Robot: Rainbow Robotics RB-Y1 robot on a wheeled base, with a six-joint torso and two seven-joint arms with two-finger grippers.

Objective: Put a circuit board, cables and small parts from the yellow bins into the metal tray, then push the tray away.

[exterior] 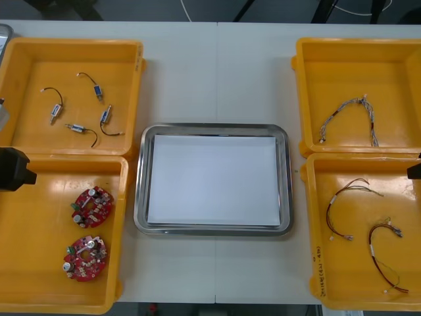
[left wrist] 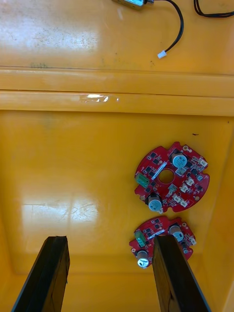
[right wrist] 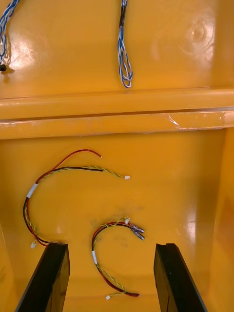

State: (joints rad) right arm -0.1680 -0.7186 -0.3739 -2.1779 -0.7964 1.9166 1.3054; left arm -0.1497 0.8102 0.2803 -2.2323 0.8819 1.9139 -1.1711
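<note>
Equally open, the right gripper (right wrist: 111, 245) brackets a red and yellow cable (right wrist: 94, 256), while the left gripper (left wrist: 109, 239) has a circuit board (left wrist: 148, 234) beside one finger.

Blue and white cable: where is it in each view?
Front view: blue and white cable arched in the far right yellow bin.
Right wrist view: two strands beyond the rims, far from the right gripper.
Left wrist view: not in it.
Shared landmark: the abutting rims between the right bins.
</note>
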